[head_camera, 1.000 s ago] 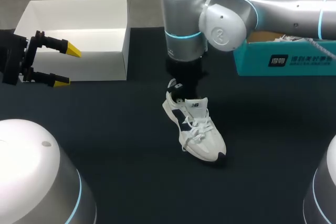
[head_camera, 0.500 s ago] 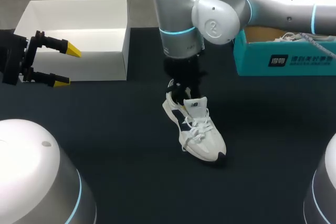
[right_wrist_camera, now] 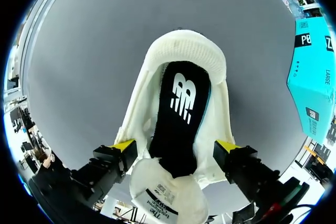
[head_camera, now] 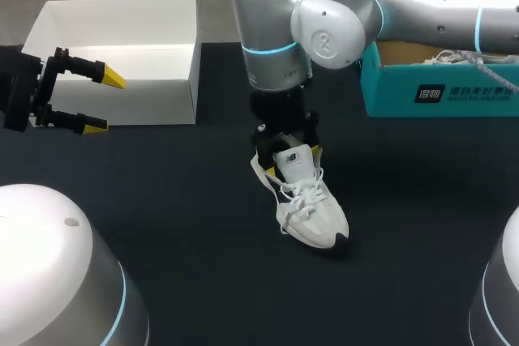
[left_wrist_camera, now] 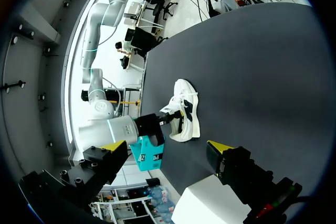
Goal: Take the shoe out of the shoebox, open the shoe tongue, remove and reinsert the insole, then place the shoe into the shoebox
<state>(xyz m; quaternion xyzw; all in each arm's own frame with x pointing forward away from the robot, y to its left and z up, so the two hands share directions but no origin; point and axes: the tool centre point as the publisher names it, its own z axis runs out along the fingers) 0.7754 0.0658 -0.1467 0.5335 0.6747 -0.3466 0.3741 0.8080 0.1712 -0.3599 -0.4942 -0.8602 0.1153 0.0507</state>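
The left pincer (head_camera: pixel 104 103) is hanging spread and empty beside the white box (head_camera: pixel 154 91). On the counter (head_camera: pixel 162 200) the shoe (head_camera: pixel 312 208) is sitting upright; the right pincer (head_camera: pixel 292 161), fingers apart, is straddling its opening, probably to open the tongue (right_wrist_camera: pixel 168 198).

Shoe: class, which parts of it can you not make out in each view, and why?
Head view: heel and opening of the shoe, hidden behind the right tool and arm.
Right wrist view: toe and laces, under the tongue and past the edge.
Left wrist view: its inside, too small.
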